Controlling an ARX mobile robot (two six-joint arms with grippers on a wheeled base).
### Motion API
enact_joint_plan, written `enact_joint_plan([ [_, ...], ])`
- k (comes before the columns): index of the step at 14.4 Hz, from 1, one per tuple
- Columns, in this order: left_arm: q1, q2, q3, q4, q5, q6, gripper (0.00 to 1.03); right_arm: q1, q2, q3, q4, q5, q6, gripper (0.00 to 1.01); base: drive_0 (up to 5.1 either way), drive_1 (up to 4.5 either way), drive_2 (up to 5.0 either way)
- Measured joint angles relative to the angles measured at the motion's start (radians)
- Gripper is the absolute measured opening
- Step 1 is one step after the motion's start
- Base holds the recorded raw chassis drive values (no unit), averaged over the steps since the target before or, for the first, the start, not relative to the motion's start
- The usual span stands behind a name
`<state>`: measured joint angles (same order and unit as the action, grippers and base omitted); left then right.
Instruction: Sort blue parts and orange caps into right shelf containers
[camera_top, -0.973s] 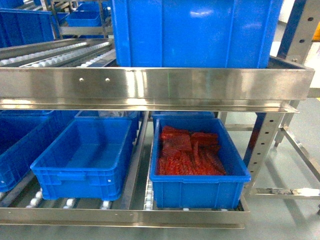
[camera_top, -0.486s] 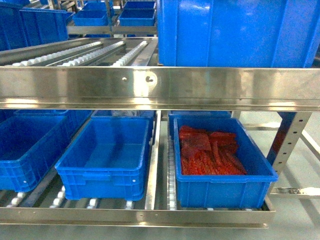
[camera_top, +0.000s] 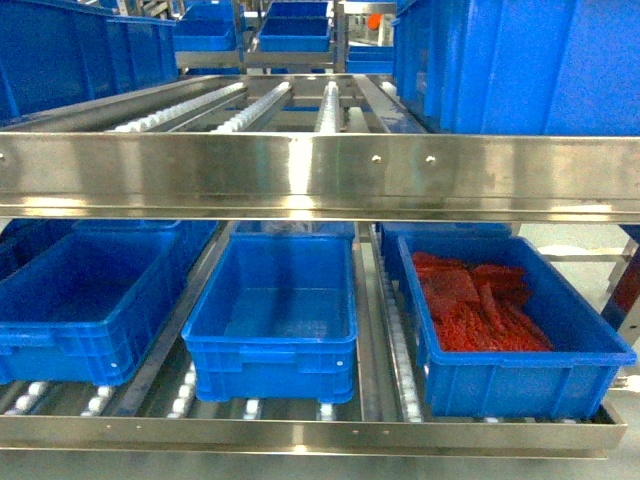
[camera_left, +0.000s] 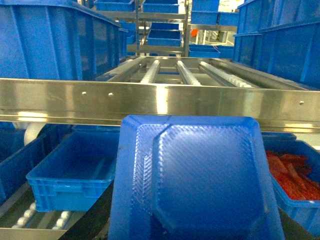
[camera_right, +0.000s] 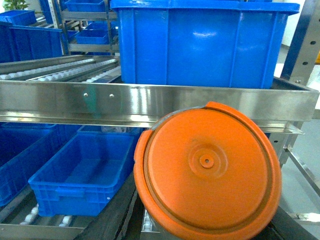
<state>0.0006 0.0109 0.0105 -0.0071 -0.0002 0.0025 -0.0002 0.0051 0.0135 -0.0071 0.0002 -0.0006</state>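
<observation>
A blue part, a ribbed tray-like piece with cut corners, fills the lower left wrist view, and my left gripper is shut on it; a dark finger shows beside it. An orange cap, round with a small centre hole, stands in my right gripper, which is shut on it, with a dark finger at its left. Neither gripper shows in the head view. On the lower shelf stand three blue containers: left, middle, and right holding red-orange pieces.
A steel shelf rail crosses at mid height above the lower crates. A large blue crate stands on the upper roller track at the right, another at the left. Bare rollers run between them.
The head view has swung leftward: the shelf and crates slid to the right in the picture, and more of the third crate has come into sight on the lower left.
</observation>
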Motion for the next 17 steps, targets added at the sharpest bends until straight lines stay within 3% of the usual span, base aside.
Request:
enact_joint_plan([
  [17,0.0,0.0,0.0,0.0,-0.001,0.0,0.43,0.0,0.0,0.0,0.0,0.0,0.0,0.42,-4.9,2.59,2.5],
])
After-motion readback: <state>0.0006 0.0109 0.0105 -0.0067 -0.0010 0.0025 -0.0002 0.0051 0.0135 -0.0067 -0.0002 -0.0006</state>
